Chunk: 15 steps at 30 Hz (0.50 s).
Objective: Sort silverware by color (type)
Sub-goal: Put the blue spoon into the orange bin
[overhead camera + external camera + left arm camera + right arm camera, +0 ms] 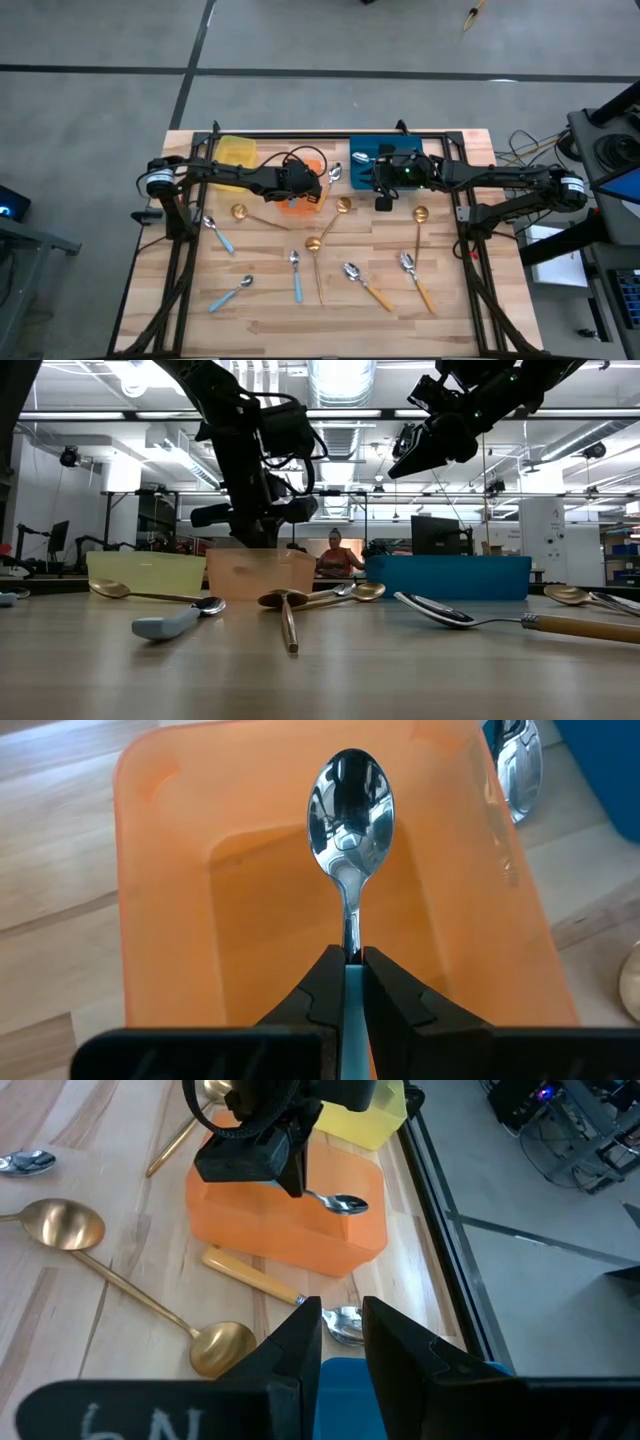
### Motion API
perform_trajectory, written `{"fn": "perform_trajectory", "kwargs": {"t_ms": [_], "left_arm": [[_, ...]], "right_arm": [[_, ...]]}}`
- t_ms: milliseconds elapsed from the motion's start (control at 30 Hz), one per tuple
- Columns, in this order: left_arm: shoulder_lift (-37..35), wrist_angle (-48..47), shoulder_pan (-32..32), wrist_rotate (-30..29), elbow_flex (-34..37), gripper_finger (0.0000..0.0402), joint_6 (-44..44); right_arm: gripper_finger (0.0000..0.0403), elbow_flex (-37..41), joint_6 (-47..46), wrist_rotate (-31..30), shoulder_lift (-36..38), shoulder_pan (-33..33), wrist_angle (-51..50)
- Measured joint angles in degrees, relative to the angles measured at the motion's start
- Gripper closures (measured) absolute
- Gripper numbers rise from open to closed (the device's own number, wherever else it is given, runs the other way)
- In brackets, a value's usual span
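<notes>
A: Holding a silver-bowled spoon with a light-blue handle [350,830], the left hand [349,970] has its fingers clamped on the handle, the bowl out over the translucent orange plastic bin [170,900].

B: And the right hand [342,1342]?

A: Above the blue plastic bin [366,152], fingers narrowly parted, nothing between them. An orange-handled silver spoon [290,1292] lies between the two bins. Other spoons lie scattered on the wooden tabletop [260,310].
</notes>
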State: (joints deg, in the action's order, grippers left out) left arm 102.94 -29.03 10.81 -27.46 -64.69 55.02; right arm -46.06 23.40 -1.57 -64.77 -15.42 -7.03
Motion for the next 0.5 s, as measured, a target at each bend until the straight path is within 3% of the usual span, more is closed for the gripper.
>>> {"fn": "perform_trajectory", "kwargs": {"t_ms": [500], "left_arm": [[0.0,-0.3,0.0,0.0,0.0,0.0394,0.0]], "right_arm": [[0.0335,0.0,0.0,0.0,0.0,0.0,0.0]]}}
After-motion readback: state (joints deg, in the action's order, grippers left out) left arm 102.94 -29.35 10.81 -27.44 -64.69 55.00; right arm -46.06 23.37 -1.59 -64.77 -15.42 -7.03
